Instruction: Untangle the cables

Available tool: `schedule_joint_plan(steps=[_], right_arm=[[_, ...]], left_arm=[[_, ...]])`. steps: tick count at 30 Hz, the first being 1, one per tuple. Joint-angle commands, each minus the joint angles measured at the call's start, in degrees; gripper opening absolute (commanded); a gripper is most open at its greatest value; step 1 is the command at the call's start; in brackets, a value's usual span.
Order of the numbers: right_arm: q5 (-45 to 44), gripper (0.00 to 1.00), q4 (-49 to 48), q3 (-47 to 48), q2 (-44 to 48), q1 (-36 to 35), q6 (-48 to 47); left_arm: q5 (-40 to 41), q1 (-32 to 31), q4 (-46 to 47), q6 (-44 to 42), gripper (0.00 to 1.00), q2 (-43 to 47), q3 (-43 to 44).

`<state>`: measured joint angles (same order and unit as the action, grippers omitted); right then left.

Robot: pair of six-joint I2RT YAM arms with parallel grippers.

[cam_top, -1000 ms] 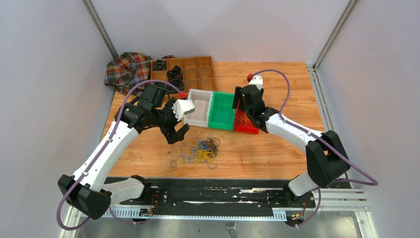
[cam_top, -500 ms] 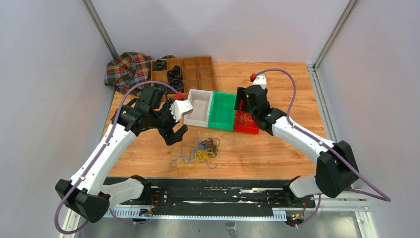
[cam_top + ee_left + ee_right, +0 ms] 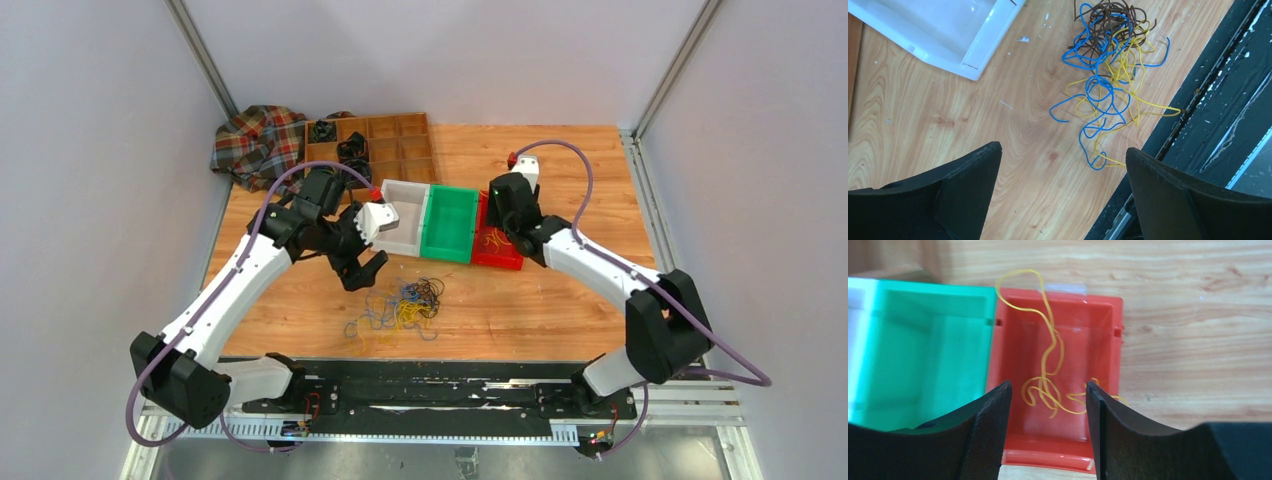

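From above we cannot see the right claw (image 3: 1048, 390) beneath its own wrist; the left wrist view's top edge crops the white bin (image 3: 938, 30).

Cables (image 3: 1105, 80) are yellow, blue, brown; cloth (image 3: 252, 140) plaid.

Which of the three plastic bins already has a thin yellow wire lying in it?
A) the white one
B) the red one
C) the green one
B: the right wrist view shows a thin yellow wire curled inside the red plastic bin, one end draped over its far rim.
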<state>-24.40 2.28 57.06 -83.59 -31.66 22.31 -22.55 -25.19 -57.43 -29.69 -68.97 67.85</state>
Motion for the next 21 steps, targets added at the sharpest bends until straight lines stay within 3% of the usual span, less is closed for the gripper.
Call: schedule_joint_plan(steps=[1,4,13,21], right_arm=[[-7.0,0.59,3.4,0.1,-2.5,0.8,-1.6],[-5.7,0.63,1.8,-1.1,-4.1,0.9,-2.2],[-6.2,0.56,5.1,6.2,-13.1,0.9,-2.8],[-2.9,0.39,5.8,10.1,-19.3,2.6,0.9]], left_arm=[[-1.3,0.3,1.4,-2.4,0.99,0.7,0.8],[-1.7,0.3,1.4,-3.2,1.0,2.7,-0.4],[-1.4,0.3,1.4,-3.9,0.99,5.7,-0.6],[-1.0,0.3,1.4,-4.2,0.99,6.4,-1.2]])
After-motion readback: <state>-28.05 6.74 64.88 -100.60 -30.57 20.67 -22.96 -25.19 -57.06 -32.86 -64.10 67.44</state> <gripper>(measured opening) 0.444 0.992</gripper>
